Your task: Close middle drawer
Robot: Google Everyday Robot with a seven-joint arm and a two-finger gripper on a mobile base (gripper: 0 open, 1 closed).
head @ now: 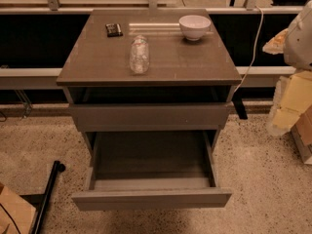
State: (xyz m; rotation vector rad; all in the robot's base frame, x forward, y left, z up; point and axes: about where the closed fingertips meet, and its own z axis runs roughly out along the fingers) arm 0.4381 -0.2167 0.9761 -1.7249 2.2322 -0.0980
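Note:
The middle drawer (151, 199) is pulled far out toward me. Its plain flat front is the nearest part, and its grey-brown inside (151, 155) holds nothing. Above it, the top drawer (148, 116) stands slightly out, with a dark gap under the cabinet top. The lowest drawer is hidden beneath the open one. My gripper is partly in view. A white rounded part of my arm (300, 33) and the gripper's yellowish fingers show at the right edge, well away from the cabinet.
On the cabinet top (87, 57) stand a clear plastic bottle (139, 55), a white bowl (194, 26) and a small black object (114, 30). A black pole (48, 189) and cardboard (12, 213) lie on the floor at left. My gripper's yellowish fingers show at right.

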